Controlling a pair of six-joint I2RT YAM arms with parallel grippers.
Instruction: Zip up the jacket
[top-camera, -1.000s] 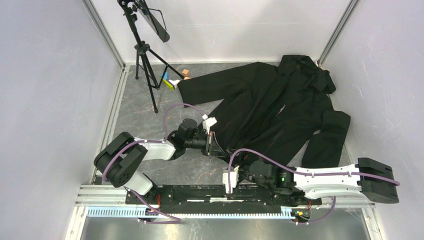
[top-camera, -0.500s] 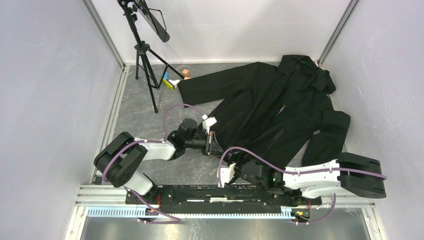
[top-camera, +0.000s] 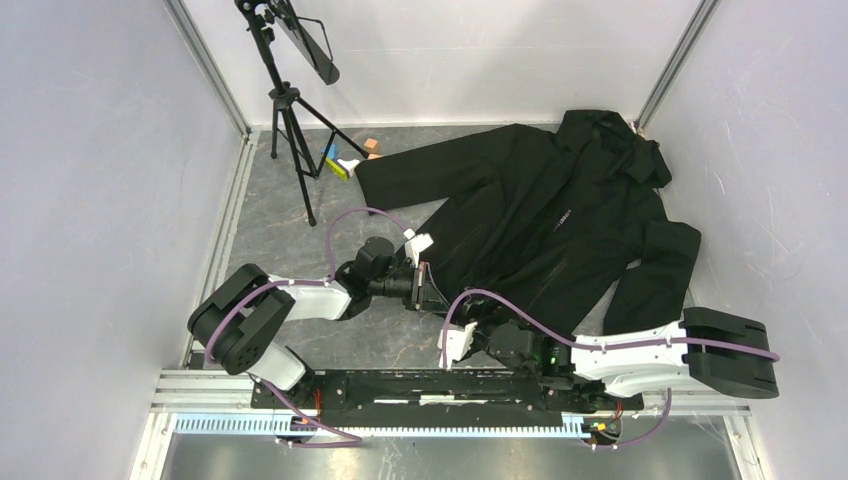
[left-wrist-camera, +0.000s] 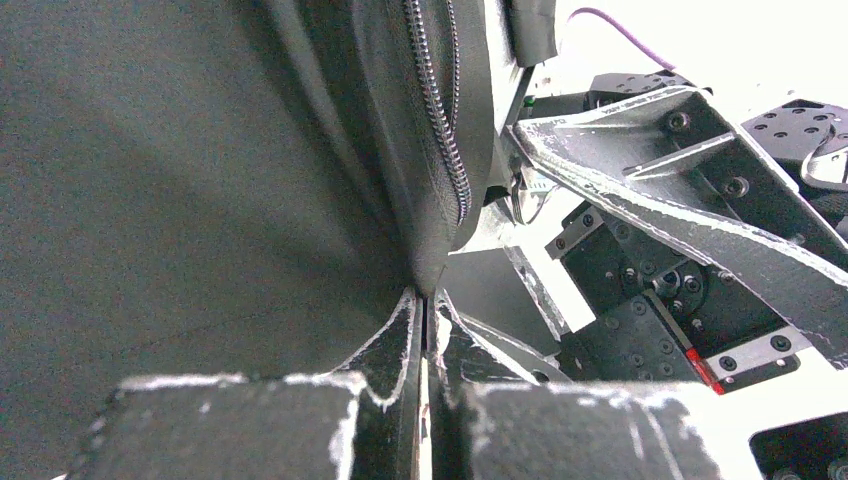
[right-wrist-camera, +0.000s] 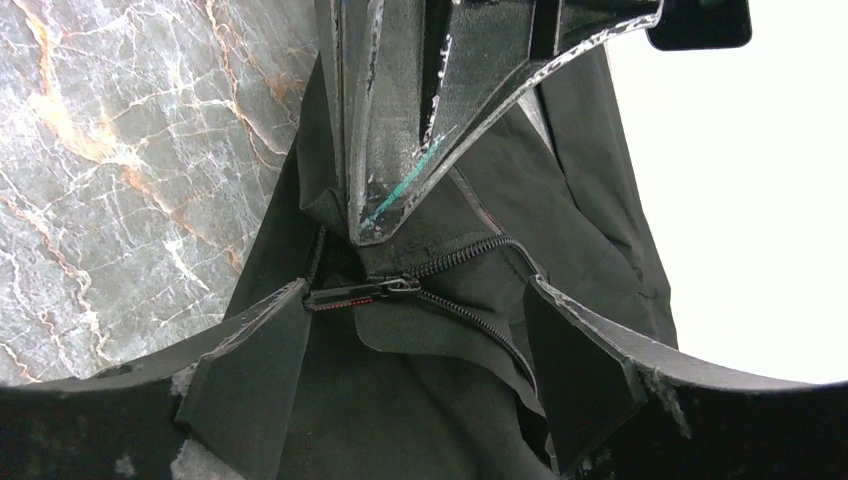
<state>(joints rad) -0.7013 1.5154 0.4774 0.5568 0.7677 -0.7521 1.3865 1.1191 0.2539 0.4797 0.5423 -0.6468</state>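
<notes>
The black jacket (top-camera: 560, 220) lies spread on the marbled table, hood at the far right. My left gripper (top-camera: 432, 290) is shut on the jacket's bottom hem (left-wrist-camera: 425, 250) beside the zipper teeth (left-wrist-camera: 440, 110). My right gripper (top-camera: 470, 322) is open just below it. In the right wrist view its fingers (right-wrist-camera: 250, 350) straddle the hem, with the zipper slider (right-wrist-camera: 400, 287) and its red-stitched pull tab (right-wrist-camera: 345, 296) between them. The tab sits close to the left finger. The left gripper's shut fingers (right-wrist-camera: 400, 120) hang just above the slider.
A black tripod (top-camera: 290, 110) with a tilted panel stands at the back left. Small coloured blocks (top-camera: 345, 160) lie by the jacket's left sleeve. White walls and metal rails enclose the table. Bare marble (top-camera: 280, 230) lies left of the jacket.
The right arm has swung left and forward, bringing its open gripper up to the hem under the left gripper. The left gripper has stayed put, holding the hem.
</notes>
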